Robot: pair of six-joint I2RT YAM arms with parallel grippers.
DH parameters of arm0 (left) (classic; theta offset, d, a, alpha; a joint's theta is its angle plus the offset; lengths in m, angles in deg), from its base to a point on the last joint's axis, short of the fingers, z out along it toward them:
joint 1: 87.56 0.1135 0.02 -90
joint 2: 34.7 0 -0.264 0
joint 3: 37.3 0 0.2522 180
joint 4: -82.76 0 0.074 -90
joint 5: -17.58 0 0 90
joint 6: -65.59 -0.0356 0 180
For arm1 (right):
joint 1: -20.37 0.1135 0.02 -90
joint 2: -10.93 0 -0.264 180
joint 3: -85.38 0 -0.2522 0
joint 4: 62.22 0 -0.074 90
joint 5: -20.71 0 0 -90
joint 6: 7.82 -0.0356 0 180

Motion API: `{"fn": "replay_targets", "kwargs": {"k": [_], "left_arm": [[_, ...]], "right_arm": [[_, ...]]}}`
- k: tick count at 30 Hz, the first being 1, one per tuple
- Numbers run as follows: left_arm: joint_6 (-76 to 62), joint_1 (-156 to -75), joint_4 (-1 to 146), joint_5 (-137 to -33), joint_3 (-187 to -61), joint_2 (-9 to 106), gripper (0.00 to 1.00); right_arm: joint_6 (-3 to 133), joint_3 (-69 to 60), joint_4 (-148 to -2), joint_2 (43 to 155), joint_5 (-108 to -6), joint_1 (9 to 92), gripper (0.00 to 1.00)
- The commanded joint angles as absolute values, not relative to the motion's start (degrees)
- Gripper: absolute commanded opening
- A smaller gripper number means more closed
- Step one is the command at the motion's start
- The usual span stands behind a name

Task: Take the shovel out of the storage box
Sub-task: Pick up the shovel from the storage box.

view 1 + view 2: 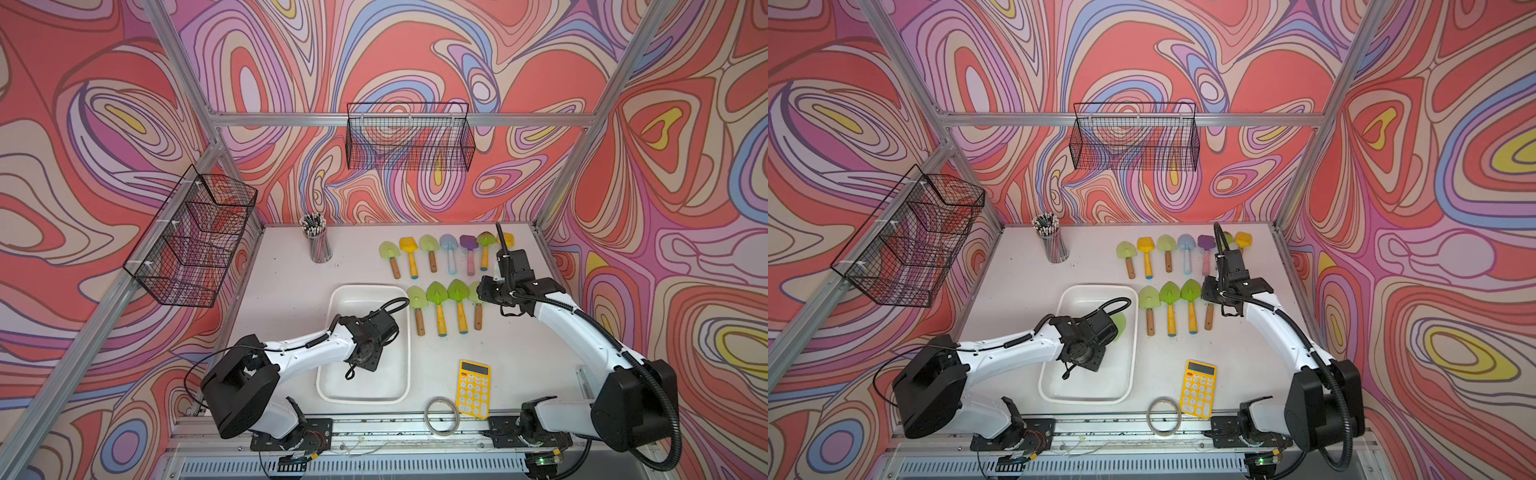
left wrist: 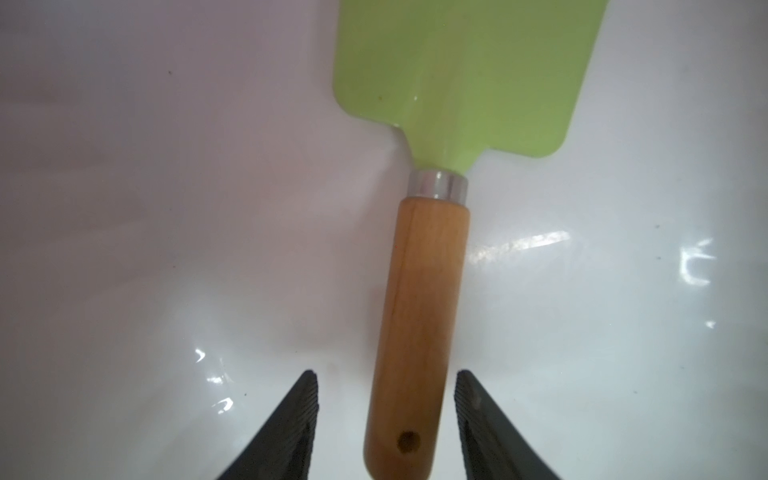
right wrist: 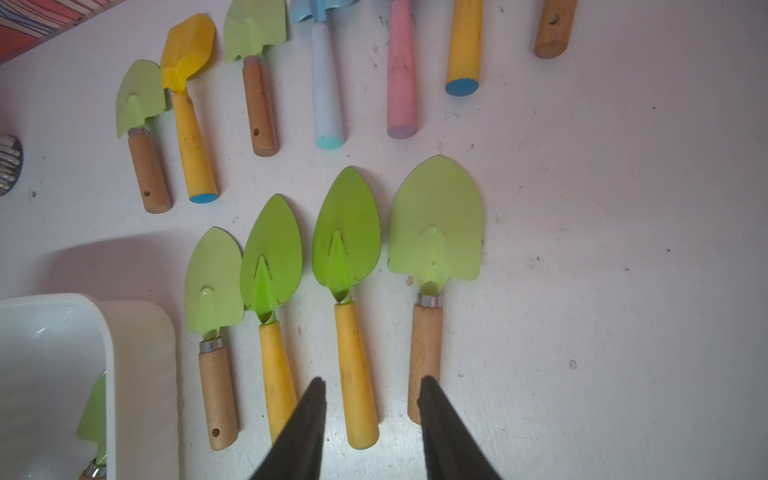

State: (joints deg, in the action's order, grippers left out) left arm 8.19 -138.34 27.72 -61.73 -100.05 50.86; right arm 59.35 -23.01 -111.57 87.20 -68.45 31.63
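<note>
Wood-handled shovel (image 2: 424, 232) lies in the storage box (image 2: 166, 249), its handle inside the released left claw (image 2: 385, 374).

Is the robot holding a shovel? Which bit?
Nothing is held. The left gripper straddles the shovel at its wooden handle without touching; the right gripper hovers empty.

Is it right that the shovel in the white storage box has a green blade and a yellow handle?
Not quite: the shovel in the storage box has a green blade and a plain wooden handle, as the left wrist view shows.
</note>
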Motion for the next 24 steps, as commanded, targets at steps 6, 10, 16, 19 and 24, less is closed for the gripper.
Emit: {"fn": "replay_targets", "kwargs": {"k": [6, 10, 16, 19, 24], "left_arm": [[7.2, -139.8, 23.7, -56.9, -102.6, 54.0, 0.50], [6.8, -139.8, 24.4, -57.5, -102.3, 54.8, 0.48], [5.8, -139.8, 26.7, -59.6, -102.1, 55.9, 0.28], [5.8, -139.8, 26.5, -60.0, -102.6, 55.6, 0.09], [6.7, -139.7, 25.0, -60.6, -103.9, 51.9, 0.00]], "right_arm": [[59.4, -23.3, -112.1, 85.8, -68.3, 31.5, 0.39], [59.4, -23.4, -112.1, 85.5, -68.4, 31.4, 0.39], [59.3, -23.4, -112.1, 85.2, -68.3, 31.5, 0.39], [59.3, -23.3, -112.4, 84.9, -68.5, 31.5, 0.39], [59.1, -23.3, -112.4, 83.6, -67.9, 31.5, 0.38]]}}
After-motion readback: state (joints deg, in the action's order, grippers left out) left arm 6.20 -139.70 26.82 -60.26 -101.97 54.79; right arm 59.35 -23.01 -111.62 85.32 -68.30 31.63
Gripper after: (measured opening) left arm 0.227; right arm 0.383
